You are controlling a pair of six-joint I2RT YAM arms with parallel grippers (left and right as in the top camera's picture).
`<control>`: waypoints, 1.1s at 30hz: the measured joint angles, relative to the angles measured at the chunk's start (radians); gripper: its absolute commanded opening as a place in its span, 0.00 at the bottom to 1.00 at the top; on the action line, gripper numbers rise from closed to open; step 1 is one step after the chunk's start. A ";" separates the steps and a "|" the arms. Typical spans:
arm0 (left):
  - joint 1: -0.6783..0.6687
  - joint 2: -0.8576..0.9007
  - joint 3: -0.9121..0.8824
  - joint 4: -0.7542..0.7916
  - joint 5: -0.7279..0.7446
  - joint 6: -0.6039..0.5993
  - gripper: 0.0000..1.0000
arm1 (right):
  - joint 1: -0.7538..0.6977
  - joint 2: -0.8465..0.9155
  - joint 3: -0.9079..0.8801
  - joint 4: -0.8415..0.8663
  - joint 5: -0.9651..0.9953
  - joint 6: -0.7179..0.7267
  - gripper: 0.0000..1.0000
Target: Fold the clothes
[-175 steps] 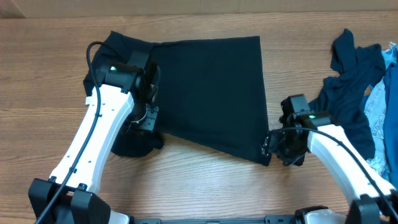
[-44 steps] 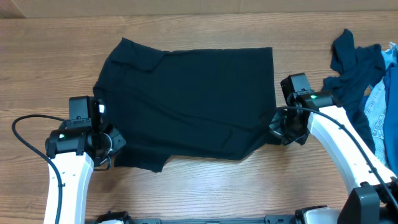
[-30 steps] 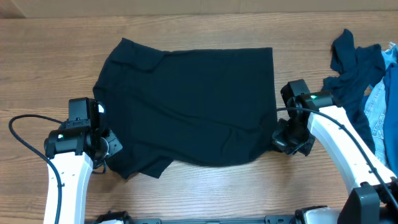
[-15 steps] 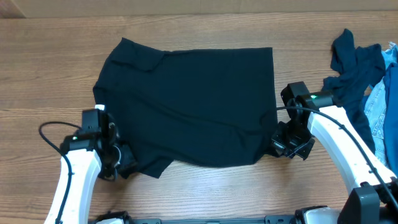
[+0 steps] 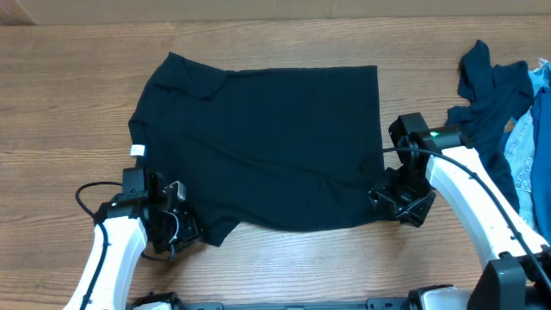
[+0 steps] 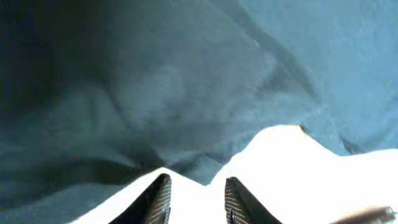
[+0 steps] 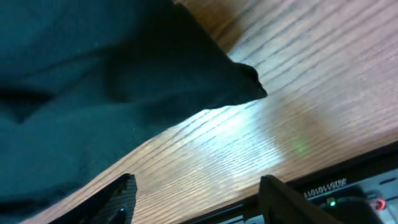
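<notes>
across the middle of the table: a near-black t-shirt [image 5: 267, 146] lies spread out on the wood, its far edge close to the table's far edge, a sleeve at its far left corner.
white tag: a small tag [image 5: 137, 151] shows at the shirt's left edge.
right edge of the table: a rumpled dark blue garment [image 5: 486, 112] and pale denim [image 5: 529, 146] lie heaped, apart from the shirt.
left gripper [image 5: 176, 228]: at the shirt's near left corner, where the cloth bunches. in the wrist view its fingertips [image 6: 158, 199] stand a little apart with bright table between them and the cloth edge just ahead; nothing is held.
right gripper [image 5: 385, 198]: at the shirt's near right corner. in the wrist view [image 7: 196, 199] the jaws are wide apart over bare wood, and the shirt's corner lies free ahead of them.
progress: early, by the look of it. the shirt seems laid out and mostly smooth, with no neat fold showing. folding it is left, and the heap at the right is untouched.
edges: the right hem runs straight; the near edge is wavy, with creases across the near half.
open room: bare table [image 5: 69, 103] to the left of the shirt and along the near edge. between shirt and heap, only a narrow strip.
</notes>
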 measured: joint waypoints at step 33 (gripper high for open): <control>-0.271 0.101 -0.028 0.113 -0.187 -0.418 0.04 | 0.000 0.000 0.000 0.061 0.054 -0.018 0.74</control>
